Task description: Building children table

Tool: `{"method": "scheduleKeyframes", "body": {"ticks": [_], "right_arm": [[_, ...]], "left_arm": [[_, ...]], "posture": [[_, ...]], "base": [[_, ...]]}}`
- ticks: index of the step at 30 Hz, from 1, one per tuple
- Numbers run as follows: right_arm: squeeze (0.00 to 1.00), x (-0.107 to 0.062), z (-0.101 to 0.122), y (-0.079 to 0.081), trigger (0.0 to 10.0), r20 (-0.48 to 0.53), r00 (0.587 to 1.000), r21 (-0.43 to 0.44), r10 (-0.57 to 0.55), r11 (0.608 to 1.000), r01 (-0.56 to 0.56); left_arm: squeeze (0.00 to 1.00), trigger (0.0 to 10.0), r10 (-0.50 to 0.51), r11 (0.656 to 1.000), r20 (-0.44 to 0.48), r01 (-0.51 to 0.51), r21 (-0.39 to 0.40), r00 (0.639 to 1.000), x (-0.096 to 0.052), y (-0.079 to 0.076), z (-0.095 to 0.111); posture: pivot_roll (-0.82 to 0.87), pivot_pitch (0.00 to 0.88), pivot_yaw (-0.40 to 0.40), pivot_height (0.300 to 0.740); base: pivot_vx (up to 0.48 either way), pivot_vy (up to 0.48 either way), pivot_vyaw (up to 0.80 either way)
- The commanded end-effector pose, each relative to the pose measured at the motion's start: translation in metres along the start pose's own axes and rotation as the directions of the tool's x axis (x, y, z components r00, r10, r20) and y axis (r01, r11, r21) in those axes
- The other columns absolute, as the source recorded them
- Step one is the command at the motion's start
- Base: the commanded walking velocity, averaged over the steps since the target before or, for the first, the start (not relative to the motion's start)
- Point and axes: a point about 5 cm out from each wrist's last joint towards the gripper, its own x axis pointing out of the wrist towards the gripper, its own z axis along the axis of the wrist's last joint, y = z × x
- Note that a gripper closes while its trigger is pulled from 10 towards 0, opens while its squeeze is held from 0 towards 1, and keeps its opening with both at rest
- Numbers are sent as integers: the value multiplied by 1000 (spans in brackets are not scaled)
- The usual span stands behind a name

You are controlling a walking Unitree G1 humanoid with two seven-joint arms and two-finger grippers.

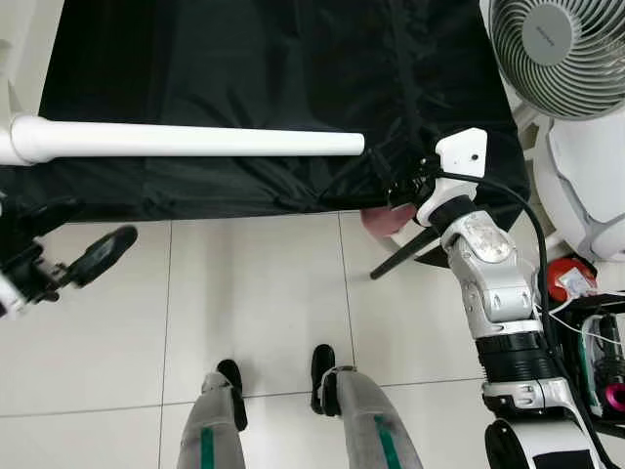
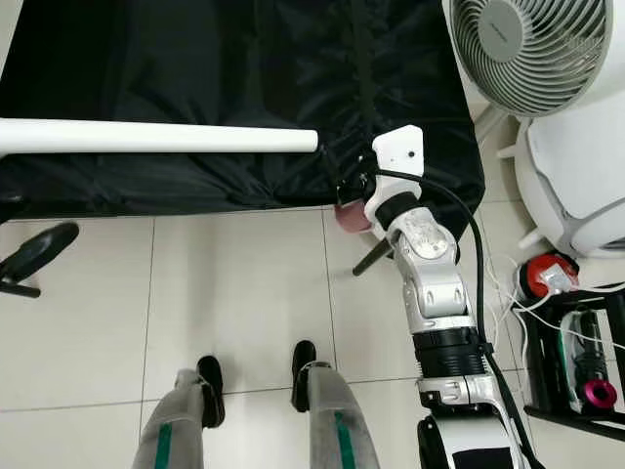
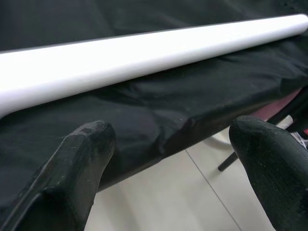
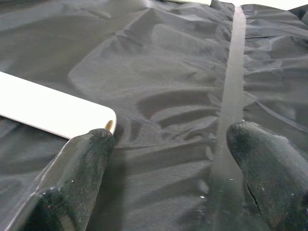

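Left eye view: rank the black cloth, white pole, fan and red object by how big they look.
1. Black cloth
2. White pole
3. Fan, cut off by the frame, so its rank against the pole is unsure
4. Red object

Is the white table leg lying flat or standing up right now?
Lying flat. The white table leg stretches horizontally across the black cloth, its free end near the right pincer, which is open and not holding it.

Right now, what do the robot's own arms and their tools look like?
The right arm is silver segmented metal with a black ribbed band, a white wrist block and a black cable looping along it. The right tool and left tool each have two long, matte black, round-tipped fingers.
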Motion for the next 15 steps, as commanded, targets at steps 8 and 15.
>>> {"method": "scheduleKeyframes", "body": {"ticks": [8,15], "right_arm": [[0,-13,-14,-6,10000,-39,997,41,-62,997,63],[0,-18,-11,-14,10000,0,985,61,-173,983,172]], "left_arm": [[0,10000,157,986,121,-148,-83,980,21,-11,4],[0,10000,248,968,210,-231,-99,946,27,-15,15]], "posture": [[19,361,4,740],[30,313,11,740]], "base": [[0,0,0],[0,0,0]]}}
